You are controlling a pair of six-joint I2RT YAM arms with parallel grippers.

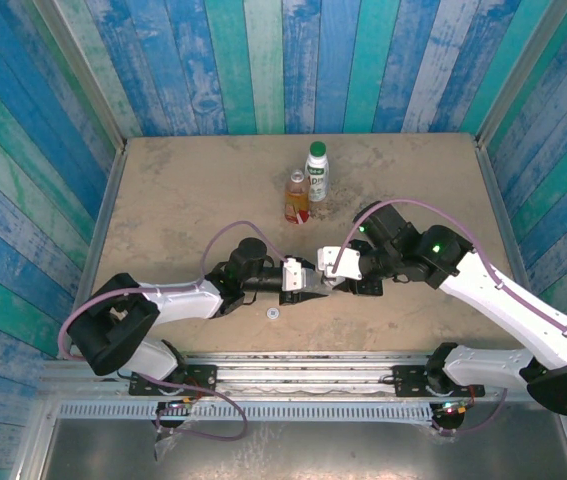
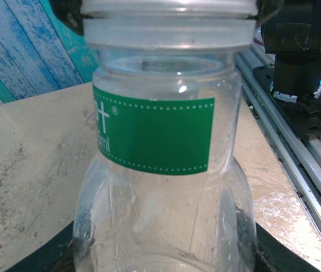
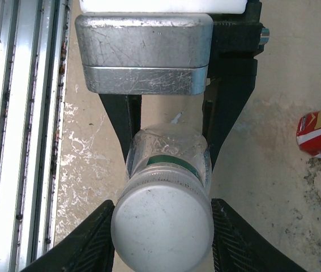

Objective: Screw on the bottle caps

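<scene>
Both arms stretch in low toward mid-table, elbows out, wrists almost nose to nose. L claw is clamped on the body of the clear bottle (green label), which it holds upright. R claw comes down on it at a slant, fingers pressed on either side of the white cap on the neck. Amber bottle and white bottle stand upright side by side farther back. A small cap lies on the table just in front of the L arm.
</scene>
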